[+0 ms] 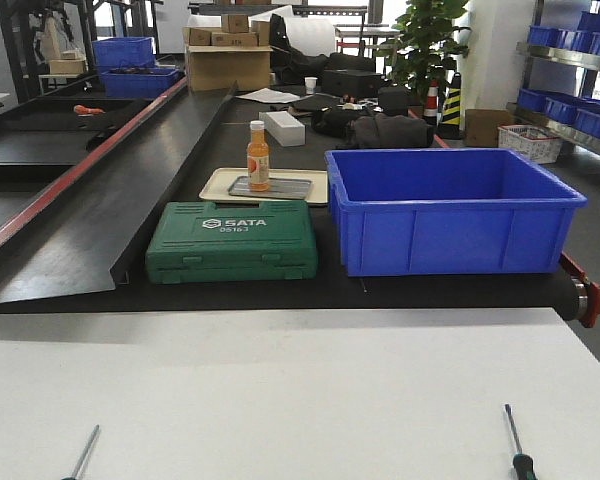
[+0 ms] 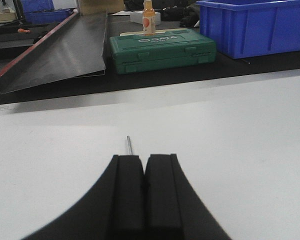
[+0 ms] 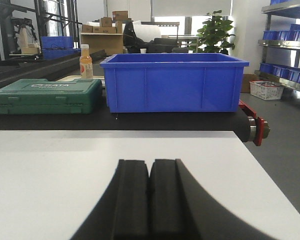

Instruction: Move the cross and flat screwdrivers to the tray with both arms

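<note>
- The left screwdriver [image 1: 81, 453] lies flat on the white table [image 1: 300, 390], well in front of the green case [image 1: 232, 243] and off to its left. Only the shaft and the start of the handle show.
- The right screwdriver [image 1: 518, 450] lies on the same table, in front of the case and far to its right. Its green-and-black handle is towards the camera and its shaft points away.
- The tray [image 1: 292, 187] sits just behind the case, resting on a beige tray [image 1: 215, 185]. An orange bottle [image 1: 258, 155] stands on its left part.
- A blue bin [image 1: 450, 215] stands just right of the case.
- The left gripper [image 2: 143, 159] is clenched, pads touching, with nothing between them. A thin shaft tip shows on the table just ahead, offset left of the seam.
- The right gripper [image 3: 149, 162] is likewise clenched and empty. No screwdriver shows in its view.
- Judged from this, neither pick has begun. Each claw should spread first, centre over the chunky handle rather than the thin shaft, and close across it.
- The carry should then clear the case, and the release should go on the tray's bare right part, away from the bottle.
</note>
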You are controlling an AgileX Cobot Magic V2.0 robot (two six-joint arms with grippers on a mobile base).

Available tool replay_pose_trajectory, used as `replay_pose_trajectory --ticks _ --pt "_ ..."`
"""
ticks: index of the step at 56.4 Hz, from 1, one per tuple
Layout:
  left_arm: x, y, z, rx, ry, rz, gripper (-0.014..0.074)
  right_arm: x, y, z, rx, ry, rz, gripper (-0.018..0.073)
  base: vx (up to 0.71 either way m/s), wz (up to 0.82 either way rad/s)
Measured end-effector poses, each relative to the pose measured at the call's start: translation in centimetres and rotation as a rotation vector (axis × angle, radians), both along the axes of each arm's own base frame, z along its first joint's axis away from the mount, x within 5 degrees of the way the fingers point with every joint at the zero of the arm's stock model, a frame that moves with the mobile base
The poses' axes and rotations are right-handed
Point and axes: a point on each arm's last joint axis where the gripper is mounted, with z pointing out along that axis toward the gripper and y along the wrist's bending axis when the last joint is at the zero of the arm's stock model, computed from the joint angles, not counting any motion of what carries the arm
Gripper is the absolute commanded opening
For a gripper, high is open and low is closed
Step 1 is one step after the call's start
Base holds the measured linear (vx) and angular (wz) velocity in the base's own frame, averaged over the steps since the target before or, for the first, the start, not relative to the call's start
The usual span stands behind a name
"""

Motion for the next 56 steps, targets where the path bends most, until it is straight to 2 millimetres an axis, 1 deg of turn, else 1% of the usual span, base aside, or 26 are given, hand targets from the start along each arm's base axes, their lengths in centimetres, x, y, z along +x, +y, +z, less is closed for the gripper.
replay_pose_trajectory --ticks 46,51,56 --pt "0.00 0.00 0.04 0.000 -0.004 0.000 0.0002 0.00 0.00 0.02 0.000 -0.002 0.000 -0.0008 0.00 0.00" --pt "0.02 0.01 0.22 -0.003 -0.024 0.001 0.0002 -0.01 0.02 0.23 0.002 -0.025 0.002 -0.0008 0.00 0.00" --pt "0.06 0.04 0.85 -0.012 -0.093 0.005 0.0002 -0.06 0.06 0.84 0.004 -0.093 0.007 -0.0008 0.00 0.00"
